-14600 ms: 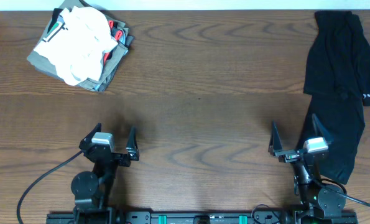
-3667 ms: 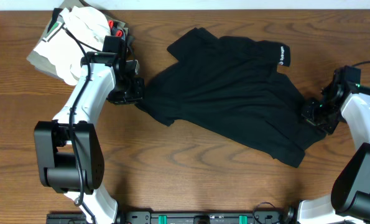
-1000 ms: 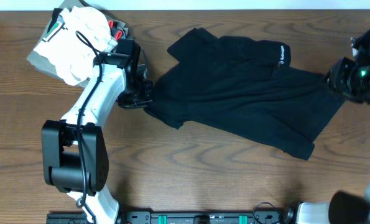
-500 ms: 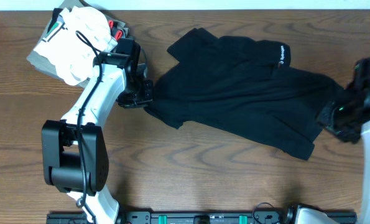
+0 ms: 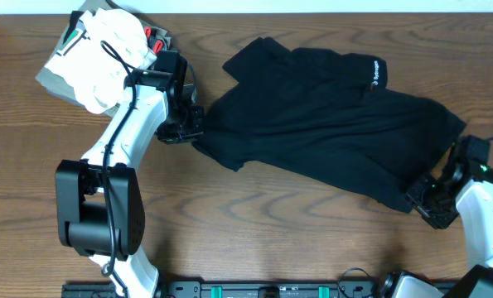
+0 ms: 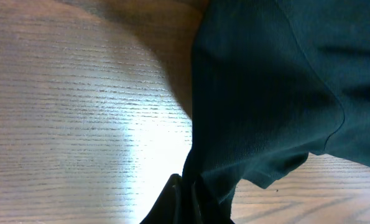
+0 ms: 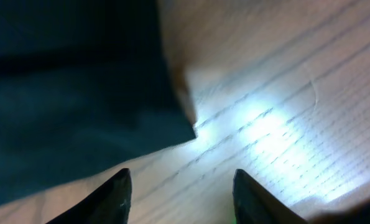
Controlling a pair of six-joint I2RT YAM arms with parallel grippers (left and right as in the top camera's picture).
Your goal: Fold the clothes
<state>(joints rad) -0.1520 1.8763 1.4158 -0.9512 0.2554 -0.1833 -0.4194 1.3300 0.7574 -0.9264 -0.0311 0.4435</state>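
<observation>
The clothes (image 5: 312, 116), one black garment with a small white logo (image 5: 376, 73), lie spread across the middle and right of the wooden table. My left gripper (image 5: 193, 131) is at its left edge, shut on a pinch of the black fabric (image 6: 278, 81). In the left wrist view that fabric rises from between the left gripper (image 6: 188, 196) fingers. My right gripper (image 5: 422, 197) sits at the garment's lower right corner. In the right wrist view the right gripper (image 7: 181, 173) is open over bare wood, and the corner of the clothes (image 7: 66, 93) lies just ahead of the fingertips, untouched.
A stack of folded white, olive-grey and red garments (image 5: 105, 58) lies at the back left, close behind my left arm (image 5: 122, 141). The table's back edge (image 5: 312, 13) runs just beyond the black garment. The arm bases (image 5: 271, 290) stand at the front edge.
My right gripper came down from the back right to the garment's lower right corner and is now half open, and the fabric's right end now lies flat. The left gripper came down and closed.
</observation>
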